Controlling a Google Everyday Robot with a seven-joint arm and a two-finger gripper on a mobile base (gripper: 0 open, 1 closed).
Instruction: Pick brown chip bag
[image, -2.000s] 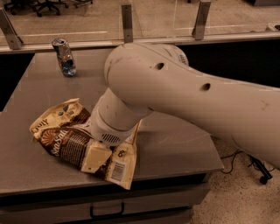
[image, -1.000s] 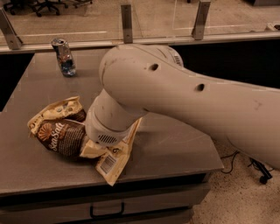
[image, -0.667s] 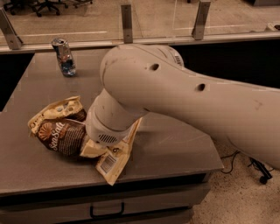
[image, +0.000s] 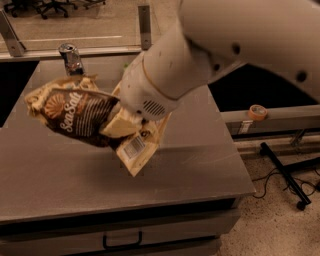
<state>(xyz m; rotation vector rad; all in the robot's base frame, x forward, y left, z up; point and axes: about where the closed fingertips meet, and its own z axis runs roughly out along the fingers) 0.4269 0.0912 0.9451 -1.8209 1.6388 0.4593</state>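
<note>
The brown chip bag (image: 75, 112) hangs above the grey table (image: 190, 165) at centre-left of the frame, with its long axis running left from the gripper (image: 131, 114). The gripper, at frame centre beneath the wrist, appears clamped on the bag's crumpled right end, judging by how the bag hangs.

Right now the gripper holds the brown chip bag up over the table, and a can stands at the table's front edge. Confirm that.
Not quite. The camera view shows the can standing at the far left corner of the table, not at its front edge. The rest holds: the gripper grips the brown chip bag over the table's left half.
</note>
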